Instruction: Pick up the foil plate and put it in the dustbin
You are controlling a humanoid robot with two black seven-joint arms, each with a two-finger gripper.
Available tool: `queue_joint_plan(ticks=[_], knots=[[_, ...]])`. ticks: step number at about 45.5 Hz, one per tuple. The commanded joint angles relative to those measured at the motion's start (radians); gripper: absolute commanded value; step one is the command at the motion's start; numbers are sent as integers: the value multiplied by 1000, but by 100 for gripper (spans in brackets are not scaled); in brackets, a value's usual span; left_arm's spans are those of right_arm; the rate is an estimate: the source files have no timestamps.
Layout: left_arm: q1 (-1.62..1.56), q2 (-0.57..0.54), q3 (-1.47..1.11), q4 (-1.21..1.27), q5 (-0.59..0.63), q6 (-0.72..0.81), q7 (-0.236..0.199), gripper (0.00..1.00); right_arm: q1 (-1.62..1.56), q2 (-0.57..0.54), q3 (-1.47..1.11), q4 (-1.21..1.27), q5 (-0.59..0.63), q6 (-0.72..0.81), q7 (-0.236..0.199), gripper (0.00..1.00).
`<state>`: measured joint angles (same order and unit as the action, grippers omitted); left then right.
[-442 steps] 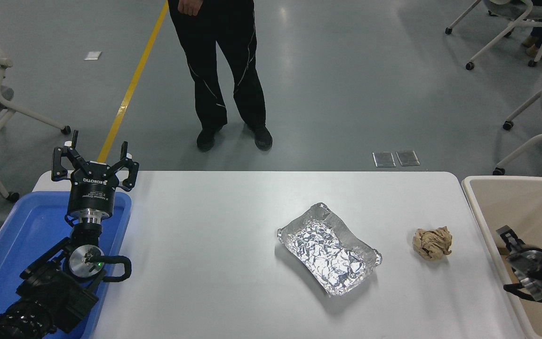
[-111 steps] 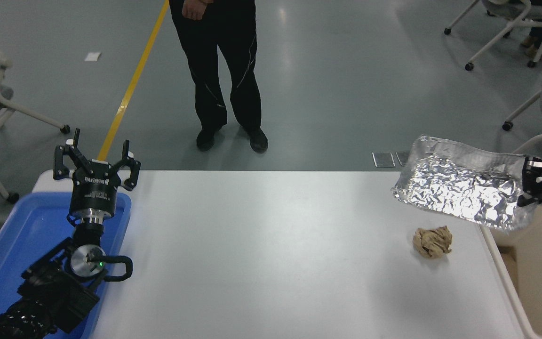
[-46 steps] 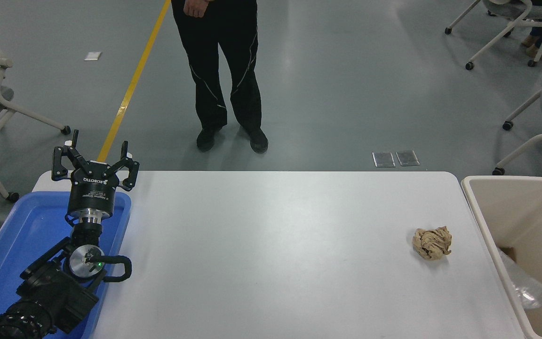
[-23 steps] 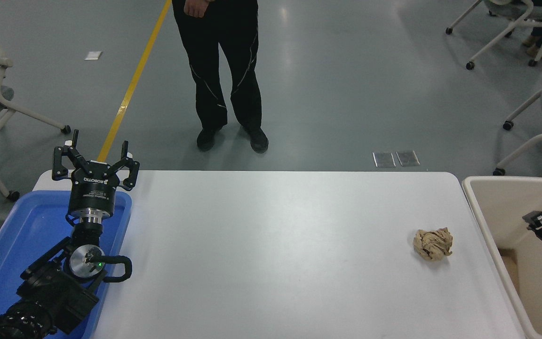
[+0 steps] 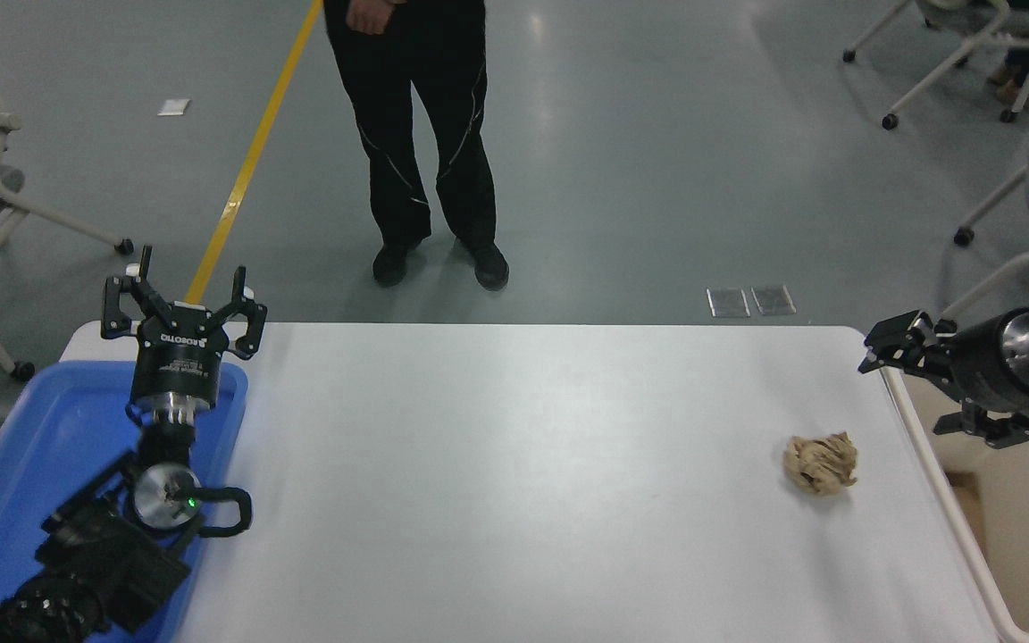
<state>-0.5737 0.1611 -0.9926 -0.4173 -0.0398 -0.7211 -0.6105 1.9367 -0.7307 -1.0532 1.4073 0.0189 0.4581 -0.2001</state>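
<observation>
Dustbin point(image 5: 943, 487) cropped at right; right gripper point(image 5: 891, 344) jaws open and empty.

A single head camera, mounted high on the robot's side, looks forward and down across the white table point(image 5: 514, 464), which fills the lower half of the frame. Both black arms enter from the near side: the left gripper point(image 5: 182, 308) rises at lower left over a blue tray point(image 5: 23, 464), the right gripper point(image 5: 899, 344) reaches in from the right edge. The view is wide enough to take in grey floor beyond the table, a person's legs point(image 5: 425, 143) at top centre and chairs point(image 5: 970, 54) at the upper right corner. The dustbin point(image 5: 943, 500) is cropped at lower right. No second view is supplied.
</observation>
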Motion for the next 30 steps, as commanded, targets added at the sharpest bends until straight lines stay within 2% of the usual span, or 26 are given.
queue_joint_plan(ticks=[1, 5, 14, 30], knots=[[0, 0, 0, 0, 0, 0, 0, 99, 274, 48, -60, 128, -80, 260, -7, 100], [0, 0, -1, 0, 0, -1, 0, 99, 317, 60, -60, 151, -137, 284, -16, 100], [0, 0, 0, 0, 0, 0, 0, 99, 406, 82, -77, 196, -178, 327, -96, 100], [0, 0, 0, 0, 0, 0, 0, 99, 459, 76, -77, 219, -180, 327, -108, 100]])
